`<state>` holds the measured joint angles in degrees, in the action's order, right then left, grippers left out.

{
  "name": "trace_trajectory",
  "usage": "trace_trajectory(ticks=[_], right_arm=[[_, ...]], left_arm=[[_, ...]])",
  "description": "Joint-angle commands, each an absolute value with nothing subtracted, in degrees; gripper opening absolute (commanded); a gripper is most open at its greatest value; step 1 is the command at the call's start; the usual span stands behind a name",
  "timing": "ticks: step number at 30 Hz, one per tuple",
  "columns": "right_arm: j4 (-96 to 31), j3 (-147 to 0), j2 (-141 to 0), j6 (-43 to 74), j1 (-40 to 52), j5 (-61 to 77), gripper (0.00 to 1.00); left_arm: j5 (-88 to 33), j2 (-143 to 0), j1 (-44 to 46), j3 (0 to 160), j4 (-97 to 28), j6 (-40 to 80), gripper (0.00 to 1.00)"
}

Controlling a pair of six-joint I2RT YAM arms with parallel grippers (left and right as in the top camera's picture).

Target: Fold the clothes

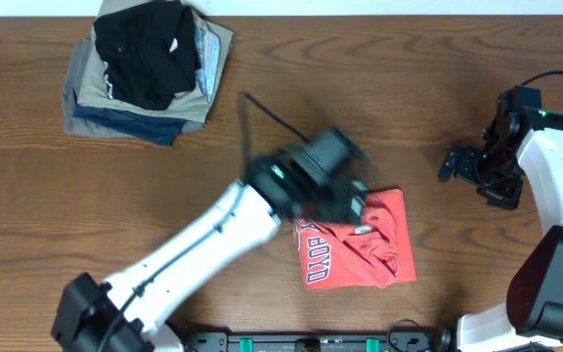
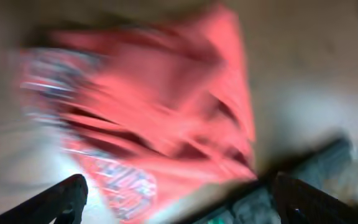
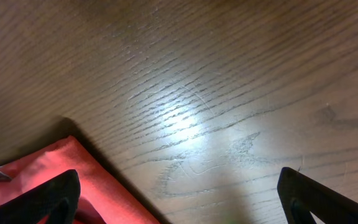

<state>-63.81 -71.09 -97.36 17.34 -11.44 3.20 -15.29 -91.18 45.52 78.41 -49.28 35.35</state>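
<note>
The clothes, one coral-red T-shirt (image 1: 368, 250), lie folded into a rough, rumpled rectangle near the table's front edge, dark-edged white block lettering showing at the left end. My left gripper (image 1: 356, 205) hovers blurred over the shirt's upper left corner. In the left wrist view the shirt (image 2: 160, 106) fills the middle, and the left gripper (image 2: 179, 191) is open, its fingers wide apart with nothing between them. My right gripper (image 1: 454, 164) hangs open over bare wood to the right of the shirt. In the right wrist view the right gripper (image 3: 179, 190) is empty, and a shirt (image 3: 36, 180) corner shows at lower left.
A stack of folded garments (image 1: 150, 68), black on top over tan, grey and blue, sits at the back left of the wooden table (image 1: 389, 88). A thin black cable (image 1: 272, 114) trails behind the left arm. A dark rail (image 1: 321, 342) runs along the front edge.
</note>
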Motion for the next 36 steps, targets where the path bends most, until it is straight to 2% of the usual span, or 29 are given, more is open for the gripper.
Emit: trace_trajectory(ticks=[1, 5, 11, 14, 22, 36], right_arm=[[-63.86, -71.68, -97.19, 17.12, -11.7, 3.4, 0.99], [-63.88, -71.68, -97.19, 17.12, -11.68, 3.4, 0.99], [-63.86, -71.68, -97.19, 17.12, -11.66, 3.4, 0.99], [-63.86, -71.68, -97.19, 17.12, -11.66, 3.4, 0.99], [-63.86, -71.68, -97.19, 17.12, -11.66, 3.4, 0.99], [-63.86, -71.68, -97.19, 17.12, -11.66, 3.4, 0.99]], left_arm=[[-14.09, -93.51, 39.27, 77.47, -49.87, 36.36, 0.95], [-17.78, -98.04, 35.57, 77.36, -49.34, 33.52, 0.95], [-25.06, -103.96, 34.83, 77.36, -47.7, 33.08, 0.94], [-25.52, -105.49, 35.11, 77.36, -47.66, 33.08, 0.8], [-25.5, -105.78, 35.22, 77.36, -47.31, 33.54, 0.66], [-25.45, -108.27, 38.98, 77.34, -46.72, 37.65, 0.66]])
